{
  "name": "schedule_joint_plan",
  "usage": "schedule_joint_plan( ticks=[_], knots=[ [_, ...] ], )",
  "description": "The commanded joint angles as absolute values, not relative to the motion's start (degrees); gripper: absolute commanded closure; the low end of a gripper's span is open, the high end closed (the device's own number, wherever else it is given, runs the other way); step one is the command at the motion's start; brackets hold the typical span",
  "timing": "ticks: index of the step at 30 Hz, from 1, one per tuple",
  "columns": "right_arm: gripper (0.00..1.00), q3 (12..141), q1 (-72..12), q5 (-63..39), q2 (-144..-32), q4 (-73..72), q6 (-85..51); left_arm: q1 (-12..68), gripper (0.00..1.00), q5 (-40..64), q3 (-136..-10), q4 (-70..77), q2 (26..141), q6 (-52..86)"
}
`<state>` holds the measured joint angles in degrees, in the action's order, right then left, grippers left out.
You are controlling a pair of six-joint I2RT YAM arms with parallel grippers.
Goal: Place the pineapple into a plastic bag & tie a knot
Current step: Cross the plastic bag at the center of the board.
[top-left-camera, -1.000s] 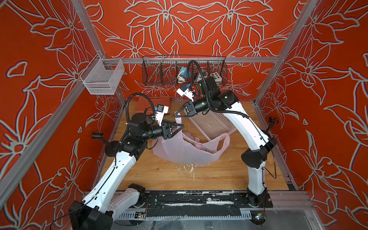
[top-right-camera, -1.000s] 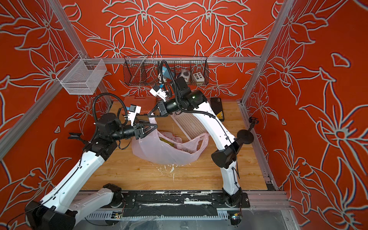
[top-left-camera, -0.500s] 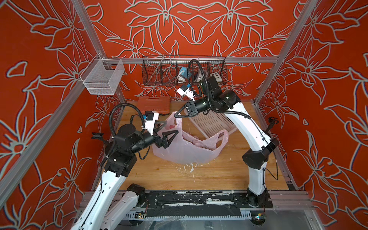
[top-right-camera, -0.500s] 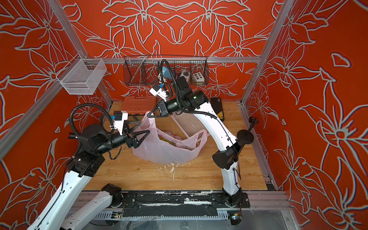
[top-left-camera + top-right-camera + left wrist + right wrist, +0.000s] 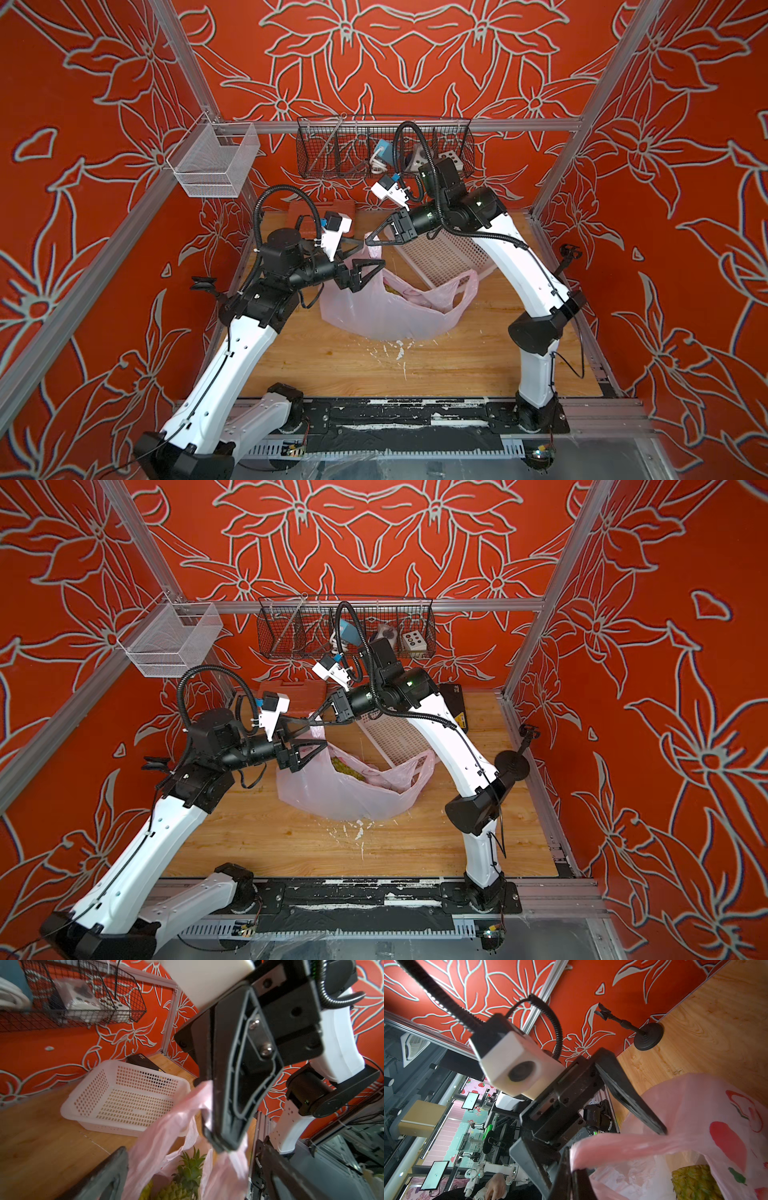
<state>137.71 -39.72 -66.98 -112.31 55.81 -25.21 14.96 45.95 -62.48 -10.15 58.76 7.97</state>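
Inside one plastic bag (image 5: 386, 316): one pineapple (image 5: 184, 1183).

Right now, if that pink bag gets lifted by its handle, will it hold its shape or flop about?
Probably floppy: the plastic bag sags in thin wrinkled folds, and its handle stretches into a strip where the right gripper pinches it. Likely bottom-heavy too, with the pineapple inside.

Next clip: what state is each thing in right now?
Bag: mouth open, sagging on the table, no knot.
Pineapple: inside the bag.
Lifted handle: pinched and pulled up.
Other handle: slack, free.
Right gripper: shut on the lifted handle.
Left gripper: open, jaws astride the lifted handle.
Basket: empty.
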Motion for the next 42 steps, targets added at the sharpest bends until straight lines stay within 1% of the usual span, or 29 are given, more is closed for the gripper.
schedule_joint_plan(
  ticks=[1,4,8,10,12,16,21,22,28,31,34,36,40,42],
  knots=[
    [1.00,138.1,-39.5,-69.8,-110.1,54.4,-24.1,15.2,0.01,52.0,-62.1,-6.9,60.4,10.8],
    [1.00,138.2,-39.5,-70.4,-110.7,54.3,-24.2,15.5,0.01,51.5,-60.9,-6.5,59.9,10.9],
    [1.00,137.6,-39.5,-70.2,-110.2,55.5,-22.9,15.5,0.01,43.9,-59.2,-7.5,53.8,6.7],
    [1.00,136.8,-39.5,-70.8,-109.7,54.7,-23.2,15.4,0.01,43.3,-59.8,-8.8,53.6,4.8],
    [1.00,136.8,-39.5,-71.5,-109.7,54.0,-23.7,15.4,0.01,45.2,-62.1,-11.2,55.7,3.6],
    [1.00,136.9,-39.5,-71.5,-109.4,51.3,-25.6,15.5,0.01,51.9,-63.5,-10.4,61.1,6.6],
    [1.00,137.1,-39.3,-72.0,-110.2,47.7,-28.6,15.5,0.09,54.8,-60.6,-8.1,61.8,9.7],
    [1.00,137.1,-39.3,-72.3,-110.6,47.3,-28.9,15.5,0.13,54.8,-59.5,-6.6,61.5,10.8],
    [1.00,137.5,-38.5,-71.3,-112.1,46.8,-29.2,15.6,0.44,55.0,-56.2,-4.4,60.5,13.6],
    [1.00,136.8,-37.8,-70.4,-112.5,46.9,-29.0,15.6,0.52,54.5,-54.8,-4.3,59.6,14.1],
    [1.00,135.7,-37.5,-69.3,-112.7,46.9,-28.8,15.6,0.56,53.6,-52.9,-2.1,58.6,15.8],
    [1.00,135.1,-37.4,-68.8,-112.7,46.9,-28.6,15.6,0.65,53.5,-51.6,-0.1,58.3,17.1],
    [1.00,133.6,-37.4,-67.4,-112.6,46.7,-28.5,15.6,0.79,54.0,-50.4,3.0,59.6,19.9],
    [1.00,132.8,-37.4,-66.7,-112.6,46.4,-28.6,15.6,0.82,54.0,-49.9,4.9,60.2,21.5]
  ],
)
